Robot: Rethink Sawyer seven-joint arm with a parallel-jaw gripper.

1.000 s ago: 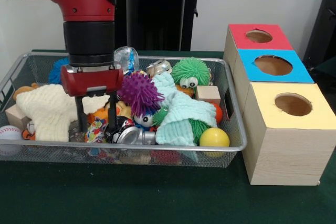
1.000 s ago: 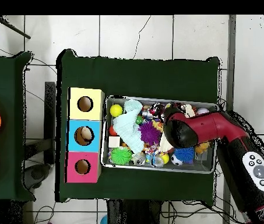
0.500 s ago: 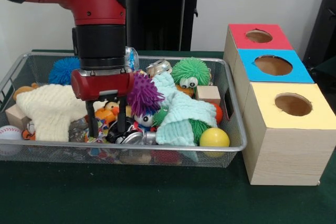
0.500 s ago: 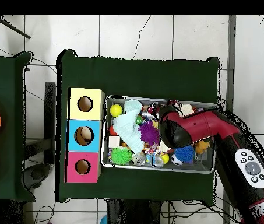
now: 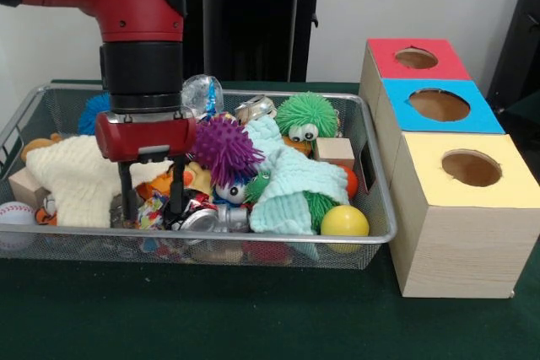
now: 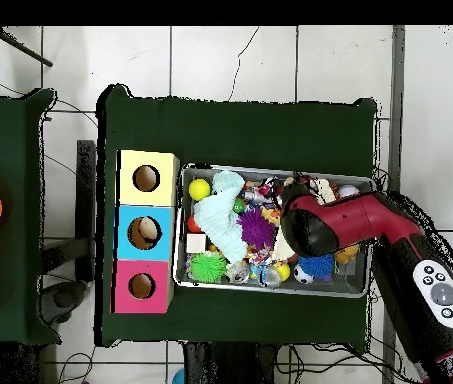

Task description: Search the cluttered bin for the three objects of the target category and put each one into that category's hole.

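A wire mesh bin (image 5: 371, 233) holds a heap of toys. My gripper (image 5: 152, 212) reaches down into its right-middle part, open, its fingers (image 5: 126, 196) straddling a colourful crumpled wrapper (image 5: 153, 208) beside a shiny metal can (image 5: 207, 218). A purple spiky ball (image 5: 224, 149) touches the gripper's left side. A cream cloth (image 5: 72, 179) lies to its right. From overhead the arm's head (image 6: 308, 230) covers the gripper over the bin (image 6: 270, 292). Three boxes with holes stand beside the bin: red (image 5: 416, 58), blue (image 5: 439, 104), yellow (image 5: 471, 168).
Also in the bin: a green furry toy with eyes (image 5: 306, 115), a mint cloth (image 5: 291, 183), a yellow ball (image 5: 344, 222), a wooden block (image 5: 336, 152), a blue spiky ball (image 5: 91, 111), a baseball (image 5: 15, 215), a clear ball (image 5: 202, 93).
The gripper swung left toward the purple ball half a second ago and has come back right, close to where it stood a second ago. Its fingers stay apart.
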